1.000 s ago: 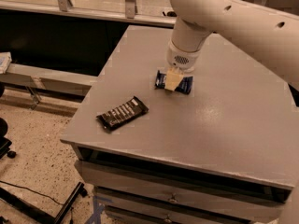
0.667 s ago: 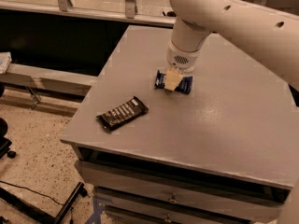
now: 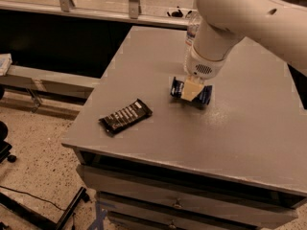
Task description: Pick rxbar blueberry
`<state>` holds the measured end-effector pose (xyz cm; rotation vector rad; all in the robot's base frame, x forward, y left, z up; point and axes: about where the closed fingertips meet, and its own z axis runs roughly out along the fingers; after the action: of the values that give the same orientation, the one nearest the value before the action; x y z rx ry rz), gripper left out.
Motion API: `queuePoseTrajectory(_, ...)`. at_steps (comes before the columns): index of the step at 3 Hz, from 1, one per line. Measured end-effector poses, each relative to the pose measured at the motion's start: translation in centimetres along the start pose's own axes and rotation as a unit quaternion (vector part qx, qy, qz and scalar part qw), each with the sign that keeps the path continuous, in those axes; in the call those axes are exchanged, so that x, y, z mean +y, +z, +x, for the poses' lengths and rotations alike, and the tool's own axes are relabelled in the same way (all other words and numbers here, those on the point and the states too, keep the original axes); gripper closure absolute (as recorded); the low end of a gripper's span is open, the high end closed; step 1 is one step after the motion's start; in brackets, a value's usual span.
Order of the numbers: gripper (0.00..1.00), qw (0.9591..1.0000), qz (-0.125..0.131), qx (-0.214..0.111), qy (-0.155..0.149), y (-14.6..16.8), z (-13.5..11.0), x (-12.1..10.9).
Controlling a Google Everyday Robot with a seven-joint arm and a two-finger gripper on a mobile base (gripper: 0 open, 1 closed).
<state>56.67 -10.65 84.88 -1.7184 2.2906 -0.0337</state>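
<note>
The rxbar blueberry [image 3: 205,95] is a short dark blue bar near the middle of the grey table [image 3: 158,138]. Its two ends show on either side of my gripper [image 3: 192,90]. The gripper comes down from the white arm at the upper right and is shut across the bar's middle, with a tan fingertip [image 3: 191,88] in front of it. The bar is at or just above the table top. The bar's middle is hidden by the gripper.
A longer black-wrapped bar with white lines [image 3: 125,116] lies near the table's front left edge. A clear bottle [image 3: 193,28] stands behind the arm at the back. Drawers sit below the table top. The floor drops off to the left, with a bench.
My gripper and the blue bar have moved together a little to the right and toward the front of the table. The black bar has not moved.
</note>
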Motion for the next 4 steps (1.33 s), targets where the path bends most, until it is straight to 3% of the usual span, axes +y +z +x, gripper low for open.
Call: queuePoseTrajectory(4,1.00,0.9990,0.015,-0.011,0.040,-2.4,4.7,1.9)
